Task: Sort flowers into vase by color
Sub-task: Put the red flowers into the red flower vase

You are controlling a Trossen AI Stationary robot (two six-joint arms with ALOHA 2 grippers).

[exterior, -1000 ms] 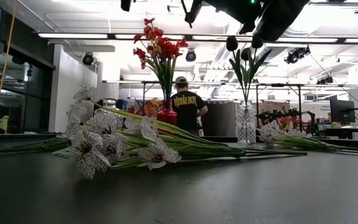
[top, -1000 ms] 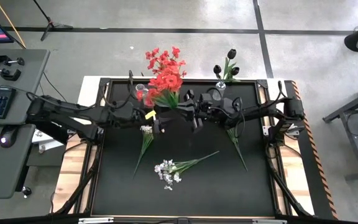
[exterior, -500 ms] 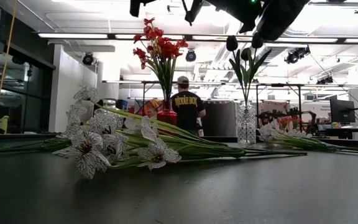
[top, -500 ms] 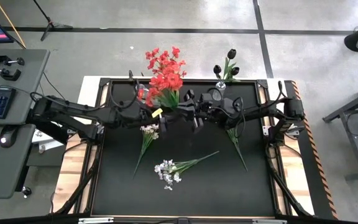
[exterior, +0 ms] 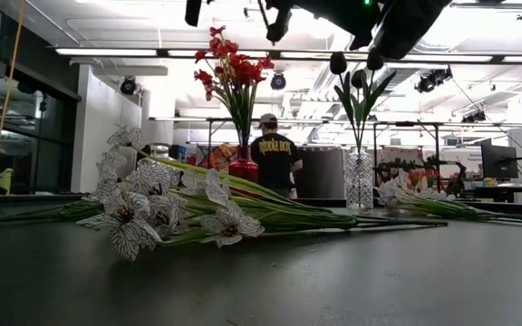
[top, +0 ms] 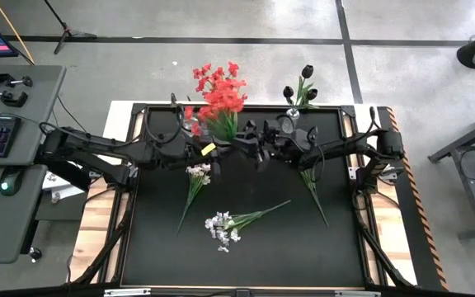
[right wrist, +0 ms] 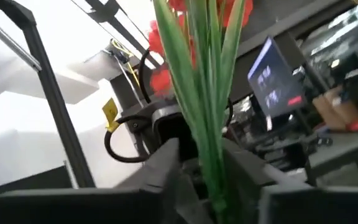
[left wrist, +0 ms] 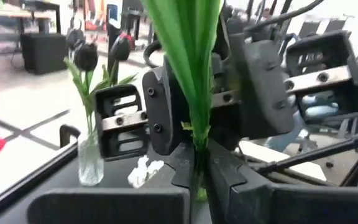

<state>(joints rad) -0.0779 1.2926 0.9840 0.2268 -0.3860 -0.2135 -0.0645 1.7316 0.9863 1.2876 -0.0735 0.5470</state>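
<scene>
Bright ceiling lights fill the workshop behind a black tabletop point(top: 246, 256), where a person in a dark shirt stands far off with their back turned.

Sorting looks partly done. A clear glass vase holding black blossoms on green stems point(exterior: 359, 177) stands at the tabletop's far edge, right of centre. A bunch of red blossoms on long green stems point(top: 217, 97) rises left of it; the low view shows a reddish vase point(exterior: 244, 168) at its base.

Three sprays with small white blossoms on thin green stems lie flat and unsorted: one left of centre point(top: 195, 183), one near the middle point(top: 233, 223), one to the right point(top: 312, 191). No vase holds white flowers.

Both arms meet beside the red bunch. The left end effector point(left wrist: 197, 168) is clamped on a bundle of broad green stems, seen between its fingers in its wrist view. The right end effector point(right wrist: 211, 180) has the same kind of stems between its fingers, which seem slightly parted; whether it truly grips them I cannot tell. This looks like a handover of a red spray bound for the red vase.
</scene>
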